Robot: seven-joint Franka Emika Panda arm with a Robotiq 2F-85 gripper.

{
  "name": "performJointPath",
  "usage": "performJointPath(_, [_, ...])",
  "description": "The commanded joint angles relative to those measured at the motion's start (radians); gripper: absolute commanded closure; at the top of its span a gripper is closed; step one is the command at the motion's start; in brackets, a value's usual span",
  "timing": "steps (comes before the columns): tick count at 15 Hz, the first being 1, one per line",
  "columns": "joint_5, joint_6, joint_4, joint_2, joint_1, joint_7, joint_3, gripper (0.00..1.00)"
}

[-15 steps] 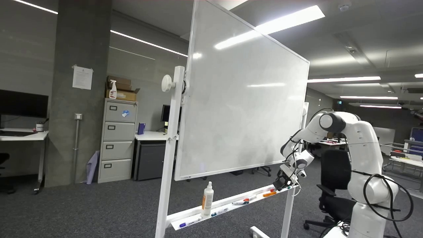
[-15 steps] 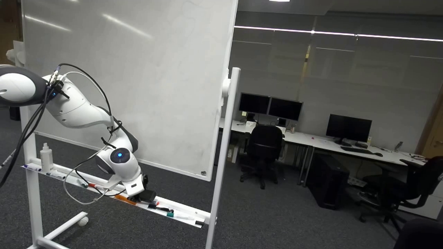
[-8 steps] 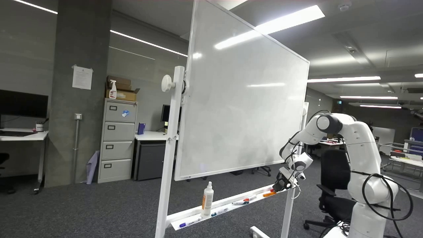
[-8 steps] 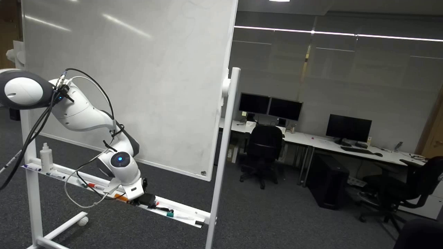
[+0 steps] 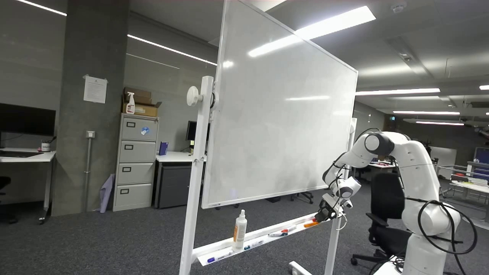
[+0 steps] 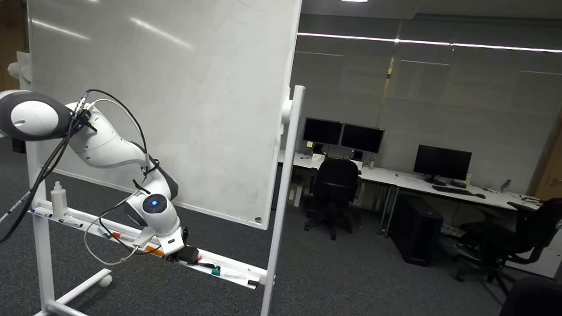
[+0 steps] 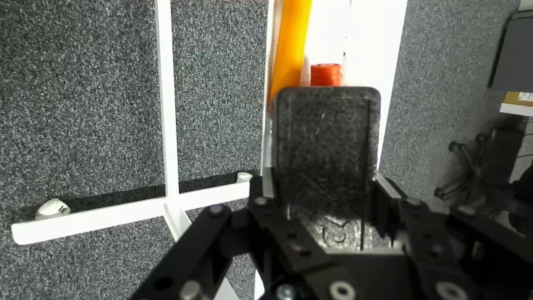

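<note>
My gripper [image 7: 327, 183] is shut on a dark, worn rectangular block [image 7: 327, 125], which looks like a board eraser, with a finger pressed along each long side. In both exterior views this block [image 6: 188, 254] is low at the white pen tray [image 5: 275, 226] under the whiteboard [image 5: 282, 114]. Whether it rests on the tray I cannot tell. Just beyond its far end in the wrist view lie an orange marker [image 7: 291, 41] and a red cap [image 7: 325, 75], both partly covered by the block. A black pen [image 6: 210, 266] and a green-capped marker [image 6: 228, 274] lie beside the gripper on the tray.
A spray bottle [image 5: 240, 231] stands upright on the tray, among several more markers [image 5: 219, 257]. The stand's post [image 6: 283, 197] rises past the tray's end. A black office chair [image 5: 387, 206] is behind the arm.
The arm has come down slightly, bringing the held block lower toward the tray. The gripper has not shifted sideways. The grip looks the same.
</note>
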Motion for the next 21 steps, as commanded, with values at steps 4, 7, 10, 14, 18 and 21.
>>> performJointPath(4, [0.010, 0.002, 0.029, 0.013, -0.001, -0.002, 0.003, 0.69])
performJointPath(7, [0.002, -0.005, 0.029, 0.015, -0.001, 0.007, 0.003, 0.69])
performJointPath(10, [0.001, -0.005, 0.033, 0.018, -0.001, 0.010, 0.003, 0.69])
performJointPath(14, [-0.011, -0.011, 0.036, 0.020, 0.000, 0.024, 0.002, 0.52])
performJointPath(18, [-0.012, -0.010, 0.037, 0.019, 0.000, 0.023, 0.002, 0.06])
performJointPath(21, [-0.013, -0.009, 0.035, 0.017, 0.001, 0.020, 0.002, 0.00])
